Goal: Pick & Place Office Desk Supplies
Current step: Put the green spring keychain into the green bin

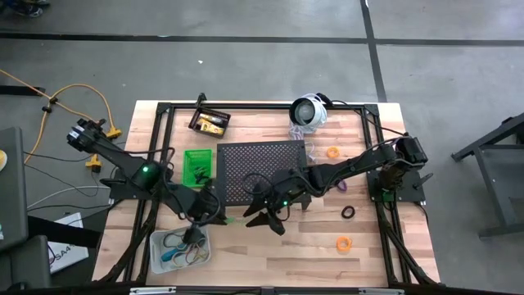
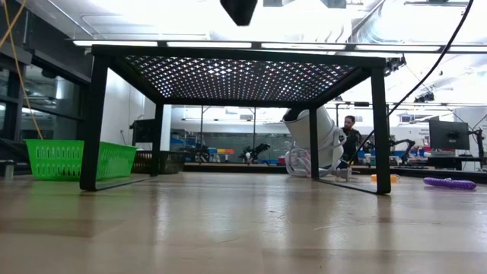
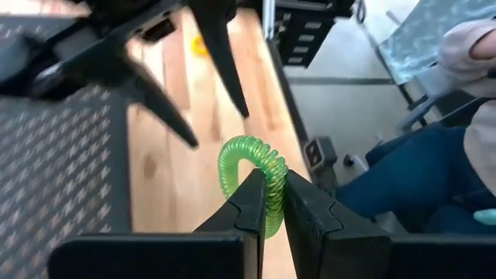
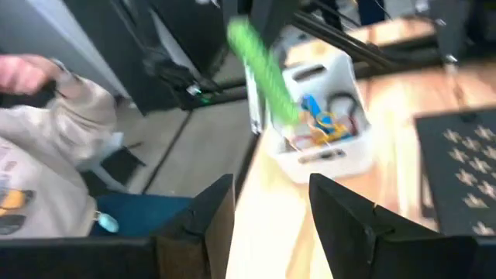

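Note:
My left gripper (image 3: 271, 180) is shut on a green spiral loop (image 3: 252, 167), just off the near-left corner of the black stand (image 1: 260, 168). The loop also shows in the right wrist view (image 4: 263, 54) and as a green speck in the high view (image 1: 228, 220). My right gripper (image 1: 266, 217) is open, its fingers (image 3: 155, 85) spread a short way to the loop's right and touching nothing. The clear bin (image 1: 176, 250) holds several bands. The green bin (image 1: 197, 164) and black bin (image 1: 209, 121) stand farther back. My left gripper pinches the green spiral loop between its two fingertips on one side of the ring (image 3: 273, 203). The fingers come in slanting down, pointing toward the table's right. The rest of the ring (image 3: 244, 147) arches out past the fingertips, clear of the table.
Orange loops (image 1: 333, 152) (image 1: 344, 242), a black loop (image 1: 348, 212) and a purple one (image 1: 342, 187) lie on the table's right part. The round white device (image 1: 309, 111) sits at the far edge. A seated person (image 3: 434, 155) is by the near edge.

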You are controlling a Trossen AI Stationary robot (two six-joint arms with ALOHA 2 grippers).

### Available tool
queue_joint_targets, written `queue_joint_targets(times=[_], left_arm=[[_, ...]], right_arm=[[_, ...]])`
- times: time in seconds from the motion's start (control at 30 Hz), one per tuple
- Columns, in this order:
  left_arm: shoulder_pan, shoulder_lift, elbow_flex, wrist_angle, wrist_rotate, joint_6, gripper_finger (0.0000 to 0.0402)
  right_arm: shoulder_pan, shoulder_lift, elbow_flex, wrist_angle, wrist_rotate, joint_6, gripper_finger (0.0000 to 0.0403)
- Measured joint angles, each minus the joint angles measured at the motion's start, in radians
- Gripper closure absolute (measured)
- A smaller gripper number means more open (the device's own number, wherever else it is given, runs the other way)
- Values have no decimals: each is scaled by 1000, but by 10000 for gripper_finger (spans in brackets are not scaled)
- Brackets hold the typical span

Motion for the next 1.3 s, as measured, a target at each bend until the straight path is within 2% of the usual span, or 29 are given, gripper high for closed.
queue_joint_targets(times=[0.13, 0.3, 0.53, 0.63, 0.8, 0.93, 1.3], left_arm=[[-1, -47, 0, -124, -57, -59, 376], [0, -101, 0, -309, -177, -164, 376], [6, -126, 0, -551, -384, -374, 376], [24, -117, 0, -650, -425, -471, 376], [90, -93, 0, -772, -414, -586, 376], [147, -82, -20, -785, -384, -599, 376], [317, -83, -238, -757, -297, -685, 376]], right_arm=[[3, 0, 0, -28, 13, 2, 249], [18, 0, 0, -30, 15, 2, 250], [41, 0, 0, -30, 15, 2, 250], [48, 0, 0, -30, 15, 2, 250], [56, 0, 0, -30, 21, 1, 250], [63, 0, 0, -30, 46, 0, 250], [96, 0, 0, -31, 49, -1, 250]])
